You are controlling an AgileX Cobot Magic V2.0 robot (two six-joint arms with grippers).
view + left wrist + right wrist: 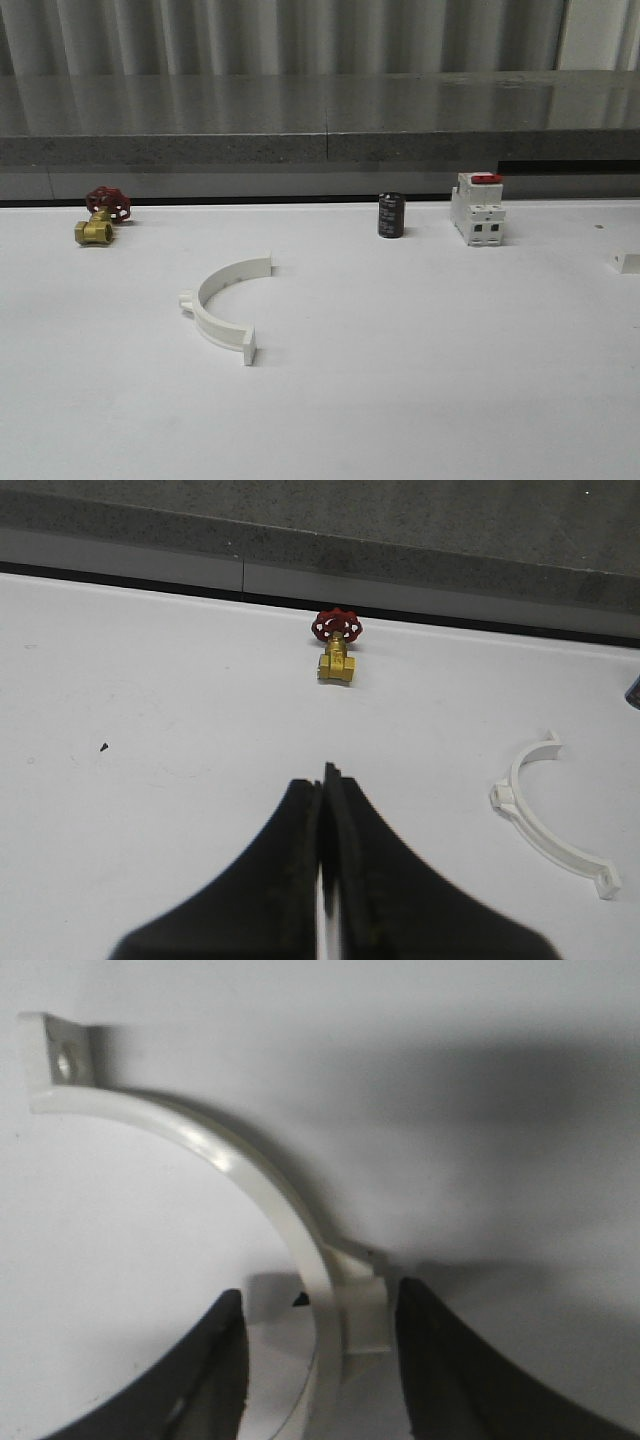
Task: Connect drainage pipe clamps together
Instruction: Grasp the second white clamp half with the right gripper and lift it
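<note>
A: Where is the first drainage pipe clamp half?

B: One white half-ring clamp (224, 305) lies flat on the white desk (420, 380), left of centre in the front view. Its arc bulges toward the robot's left, with a small side lug at the middle of the curve and a flat tab at each end. The left wrist view catches it (545, 815) too, off to one side of the left end effector (324, 825), well apart from it.

A: And that left end effector?

B: Its two dark fingers (290, 880) are pressed together with nothing between them, hanging above bare desk.

A: The second half?

B: The right wrist view shows it close up: a second white clamp arc (250, 1190), with a holed end tab at its far tip and its side lug sitting between the fingers of the right end effector (320, 1360).

A: Is it clamped?

B: No. The fingers (450, 1380) stand apart on either side of the arc; one is just beside the lug, and I cannot tell whether it touches. In the front view a small white piece (628, 263) shows at the right edge of the desk; too little of it is visible to name it.

A: Anything else on the desk?

B: Along the back edge: a brass valve with a red handwheel (101, 214) at the left, a small black cylinder, seemingly a capacitor (391, 215), and just right of it a white circuit breaker with a red switch (477, 208).
</note>
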